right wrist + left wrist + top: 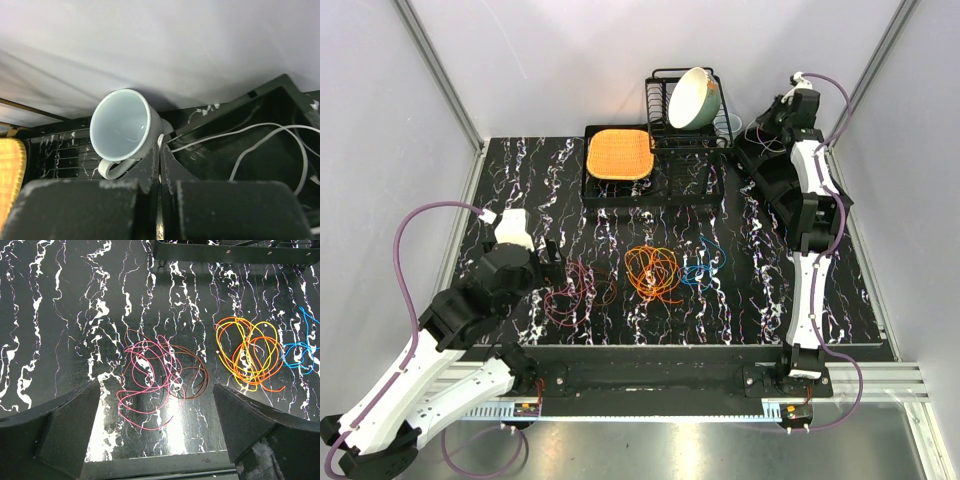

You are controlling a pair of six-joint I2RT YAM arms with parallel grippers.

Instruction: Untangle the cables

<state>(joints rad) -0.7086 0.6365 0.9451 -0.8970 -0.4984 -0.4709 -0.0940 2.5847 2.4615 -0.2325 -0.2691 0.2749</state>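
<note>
The cables lie in three heaps on the black marbled table. A pink and maroon-brown heap (576,290) is at the left, an orange one (653,273) in the middle and a blue one (703,264) at the right. In the left wrist view the pink loops (150,385) and brown loops (195,375) overlap, while the orange heap (247,352) and blue heap (300,352) lie apart. My left gripper (157,435) (552,262) is open and empty above the pink heap's near side. My right gripper (160,147) (757,140) is at the far right corner, jaws closed, with a thin white cable (240,132) running into its tips.
A black dish rack (665,80) at the back holds a cream bowl (692,97). A pale cup (122,127) stands upright beside the right gripper. An orange mat (618,154) rests on a black tray (665,188). Grey walls enclose the table.
</note>
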